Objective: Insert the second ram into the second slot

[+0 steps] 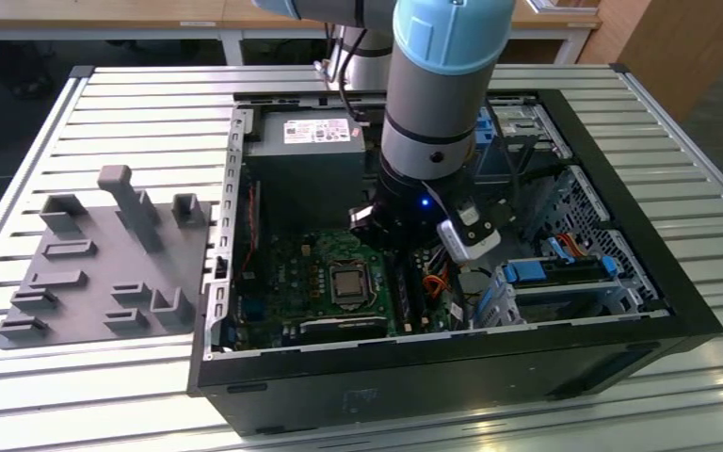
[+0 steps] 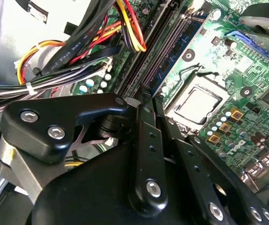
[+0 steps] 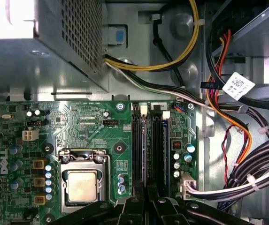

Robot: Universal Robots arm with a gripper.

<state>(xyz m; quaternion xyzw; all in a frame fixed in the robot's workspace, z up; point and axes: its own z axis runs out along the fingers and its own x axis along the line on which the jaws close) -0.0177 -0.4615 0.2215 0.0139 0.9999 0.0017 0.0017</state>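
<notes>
Two slots (image 3: pixel 150 145) seen lengthwise in first wrist view, jaws together above them, exterior view shows case (image 1: pixel 663 311).

Illumination was even and diffuse in the exterior view, with pale glare on the slatted desk (image 1: pixel 110 104) along its near edge. The computer case (image 1: pixel 663 311) interior lay in shadow beneath the arm (image 1: pixel 443 85), where a small blue indicator light (image 1: pixel 427 200) glowed. In the first wrist view, the power supply (image 3: pixel 12 18) top was overexposed to white. In the second wrist view, the near linkage (image 2: pixel 101 187) was dark and soft, and the motherboard (image 2: pixel 228 93) was brightly lit.
</notes>
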